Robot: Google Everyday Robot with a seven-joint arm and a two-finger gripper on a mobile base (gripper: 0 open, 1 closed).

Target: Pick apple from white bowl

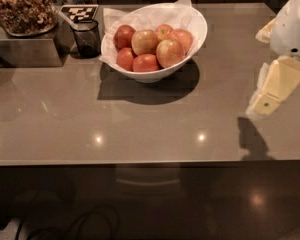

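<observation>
The white bowl (192, 36), lined with white paper, stands at the back middle of the grey table (140, 119). It holds several apples. The large orange-red apple with pale yellow patches (170, 52) lies at the front right of the pile, beside a similar one (145, 41). Smaller, deeper red apples (145, 63) lie around them. My gripper (271, 90), white with pale yellow parts, hangs over the table's right side. It is well to the right of the bowl, lower in the picture, and holds nothing that I can see.
A small dark cup (86, 36) stands just left of the bowl, with a checkered tag card (79, 11) behind it. A jar of nuts (22, 6) sits on a metal box (25, 49) at the back left. The table's front edge (140, 161) runs across the view.
</observation>
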